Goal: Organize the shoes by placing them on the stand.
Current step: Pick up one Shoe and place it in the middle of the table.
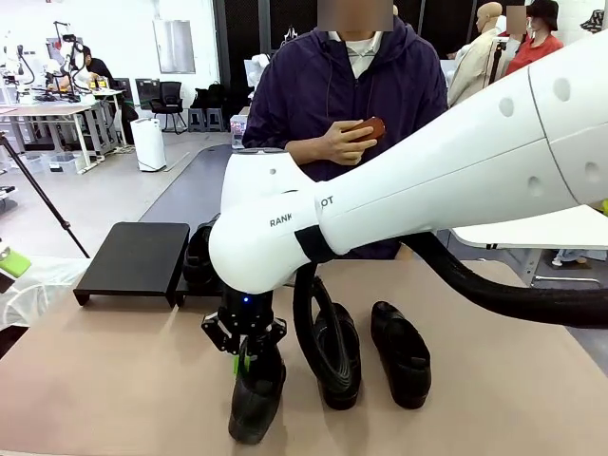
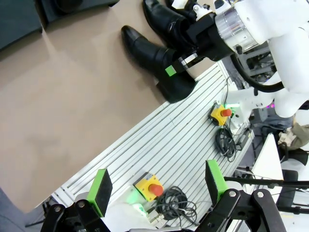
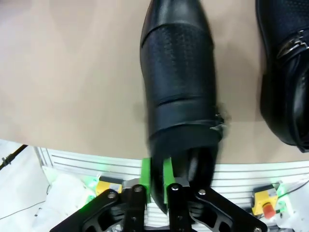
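the right end effector (image 3: 157, 176) is narrow, pinching the side wall of the near shoe (image 3: 178, 72) at the heel opening, with one green pad outside the collar and one inside. the shoe stretches straight ahead of it, toe away, heel by the counter's near rim. i cannot tell whether the sole is off the counter. the hold is thin and off to one side, so i judge the toe will sag and swing on a lift. raise it slowly and watch that the wall does not slide out of the pads.

the stand (image 1: 133, 256) lies well beyond the end effector and to its left, with another shoe (image 1: 199, 256) at its inner side, half hidden by the arm. carry high enough to clear that one. two more shoes (image 1: 401, 353) sit just to its right, near the black hose (image 1: 309, 323), so swing leftward.

the left end effector (image 2: 157, 186) stands wide with nothing in it, off the counter's edge.
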### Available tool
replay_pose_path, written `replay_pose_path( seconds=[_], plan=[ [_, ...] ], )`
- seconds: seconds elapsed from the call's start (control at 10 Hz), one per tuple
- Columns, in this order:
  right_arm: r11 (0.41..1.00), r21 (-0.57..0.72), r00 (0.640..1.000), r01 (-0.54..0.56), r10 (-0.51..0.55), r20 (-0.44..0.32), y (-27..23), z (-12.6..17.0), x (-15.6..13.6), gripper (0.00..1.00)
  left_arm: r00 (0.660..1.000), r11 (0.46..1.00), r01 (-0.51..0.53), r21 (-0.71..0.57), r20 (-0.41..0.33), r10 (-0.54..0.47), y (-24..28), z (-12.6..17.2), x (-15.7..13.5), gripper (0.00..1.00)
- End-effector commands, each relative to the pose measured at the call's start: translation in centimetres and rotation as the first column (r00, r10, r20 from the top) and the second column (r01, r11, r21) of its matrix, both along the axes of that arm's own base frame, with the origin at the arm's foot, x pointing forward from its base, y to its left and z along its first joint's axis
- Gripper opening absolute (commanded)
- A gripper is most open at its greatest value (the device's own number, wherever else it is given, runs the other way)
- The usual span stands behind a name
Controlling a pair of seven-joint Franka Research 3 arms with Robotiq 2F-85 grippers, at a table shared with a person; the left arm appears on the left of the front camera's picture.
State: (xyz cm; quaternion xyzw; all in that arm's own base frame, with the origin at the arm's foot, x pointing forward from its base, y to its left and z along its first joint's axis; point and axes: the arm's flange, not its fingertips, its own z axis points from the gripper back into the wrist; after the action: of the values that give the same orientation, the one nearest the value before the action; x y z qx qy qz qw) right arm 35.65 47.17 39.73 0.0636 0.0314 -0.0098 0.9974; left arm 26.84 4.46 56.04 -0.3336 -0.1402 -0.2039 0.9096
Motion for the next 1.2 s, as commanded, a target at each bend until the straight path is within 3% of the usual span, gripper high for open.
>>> replay_pose_path(
  seconds=[0.0,0.4,0.6,0.8,1.1],
  plan=[
    [0.998,-0.048,0.999,0.03,-0.029,0.02,0.6,-0.2,0.4,1.0,1.0,1.0,0.013,-0.021,0.019,-0.012,0.0,0.1,0.1,1.0],
    [1.0,-0.009,1.0,-0.005,0.005,-0.004,0.1,0.2,0.3,1.0,1.0,1.0,0.013,-0.021,0.019,-0.012,0.0,0.1,0.1,1.0],
    [0.993,0.09,0.996,-0.073,0.077,-0.034,-2.5,4.2,-1.1,1.0,1.0,1.0,0.013,-0.021,0.019,-0.012,0.0,0.1,0.1,1.0],
    [0.979,0.154,0.99,-0.134,0.14,-0.028,-9.6,9.3,-3.0,1.0,1.0,1.0,0.013,-0.021,0.019,-0.012,0.0,0.1,0.1,1.0],
    [0.908,0.311,0.96,-0.28,0.262,0.098,-27.9,13.7,-6.5,1.0,1.0,1.0,0.013,-0.021,0.019,-0.012,0.0,0.1,0.1,1.0]
  ],
)
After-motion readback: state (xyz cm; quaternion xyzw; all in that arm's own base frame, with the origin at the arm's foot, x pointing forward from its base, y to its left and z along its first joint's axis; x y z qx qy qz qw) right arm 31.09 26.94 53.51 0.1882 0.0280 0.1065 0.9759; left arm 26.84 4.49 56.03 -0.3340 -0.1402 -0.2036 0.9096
